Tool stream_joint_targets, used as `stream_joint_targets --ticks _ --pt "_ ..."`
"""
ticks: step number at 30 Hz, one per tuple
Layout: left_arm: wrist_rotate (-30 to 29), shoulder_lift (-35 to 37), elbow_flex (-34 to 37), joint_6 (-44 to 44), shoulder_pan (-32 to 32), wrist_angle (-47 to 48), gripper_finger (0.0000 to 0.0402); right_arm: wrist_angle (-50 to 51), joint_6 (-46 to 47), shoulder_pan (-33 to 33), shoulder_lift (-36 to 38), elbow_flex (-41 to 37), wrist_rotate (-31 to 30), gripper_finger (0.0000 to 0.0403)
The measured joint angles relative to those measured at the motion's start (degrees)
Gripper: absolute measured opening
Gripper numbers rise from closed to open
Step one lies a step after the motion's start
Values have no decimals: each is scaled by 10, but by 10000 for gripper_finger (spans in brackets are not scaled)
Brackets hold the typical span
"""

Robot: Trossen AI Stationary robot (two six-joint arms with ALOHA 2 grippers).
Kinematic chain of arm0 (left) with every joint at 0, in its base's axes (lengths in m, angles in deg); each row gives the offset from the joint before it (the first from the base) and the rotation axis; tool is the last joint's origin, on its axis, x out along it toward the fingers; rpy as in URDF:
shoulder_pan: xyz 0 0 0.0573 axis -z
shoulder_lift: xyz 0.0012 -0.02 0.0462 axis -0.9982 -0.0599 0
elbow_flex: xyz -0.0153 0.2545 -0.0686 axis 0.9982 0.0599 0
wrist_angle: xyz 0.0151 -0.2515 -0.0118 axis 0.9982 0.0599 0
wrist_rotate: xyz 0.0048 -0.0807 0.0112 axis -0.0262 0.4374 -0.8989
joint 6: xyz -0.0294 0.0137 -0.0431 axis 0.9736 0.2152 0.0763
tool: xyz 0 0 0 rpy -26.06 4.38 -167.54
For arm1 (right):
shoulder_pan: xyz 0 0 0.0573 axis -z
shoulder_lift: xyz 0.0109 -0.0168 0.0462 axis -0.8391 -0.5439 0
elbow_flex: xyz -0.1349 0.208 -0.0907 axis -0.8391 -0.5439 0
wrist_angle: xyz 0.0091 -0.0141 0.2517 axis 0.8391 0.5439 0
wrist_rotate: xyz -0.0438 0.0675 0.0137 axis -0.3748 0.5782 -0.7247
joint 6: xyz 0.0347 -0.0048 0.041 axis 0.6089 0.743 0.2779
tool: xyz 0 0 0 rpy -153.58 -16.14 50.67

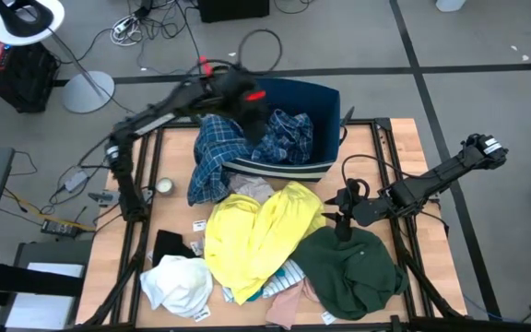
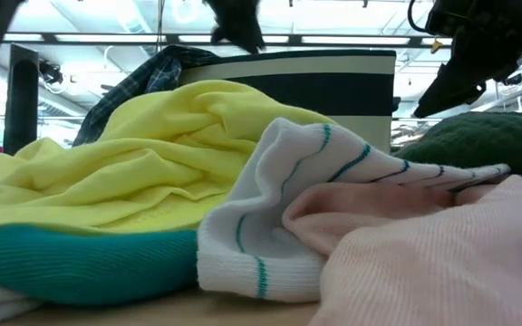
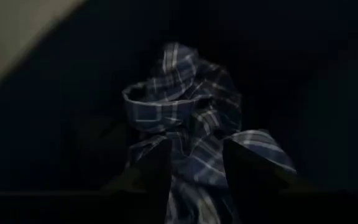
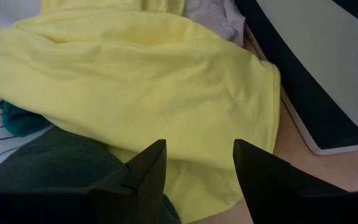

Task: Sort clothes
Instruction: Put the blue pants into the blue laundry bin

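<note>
We see the left gripper (image 1: 254, 118) reaching over the dark blue bin (image 1: 325, 100) at the far side of the table (image 1: 404, 138), its two fingers (image 3: 154, 177) spread apart with nothing between them, right above the blue plaid shirt (image 1: 289, 134). That shirt lies bunched inside the bin, and part of it spills over the bin's left rim and hangs down onto the table. The right gripper (image 1: 341, 219) hovers on the right side, over the far edge of the dark green garment (image 1: 353, 267) and just beside the yellow garment (image 1: 256, 231), its fingers (image 4: 148, 171) also apart and holding nothing. The yellow piece sprawls across the middle of the table, touching the near wall of the bin (the biggest thing in the heap). A white garment (image 1: 178, 281) sits at the near left with a black one (image 1: 171, 246) just beyond it, and a striped cloth (image 2: 270, 204) and a pink cloth (image 2: 424, 254) lie at the near edge, with a teal piece (image 2: 80, 263) tucked under the yellow
</note>
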Motion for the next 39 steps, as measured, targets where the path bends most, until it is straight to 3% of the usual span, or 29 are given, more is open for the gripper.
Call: stream_joint_targets --ticks 8,12,27,32,39 --pt "-70 115 5 9 56 77 150 8 1 -1 0 0 0 187" --pt "-129 175 57 42 92 105 150 8 1 -1 0 0 1 187" --pt "-224 508 537 289 243 -46 149 7 6 -1 0 0 0 187" --pt "-242 549 653 327 271 -100 149 7 10 -1 0 0 0 187" --pt "-250 555 770 339 274 -203 149 7 15 -1 0 0 0 187"
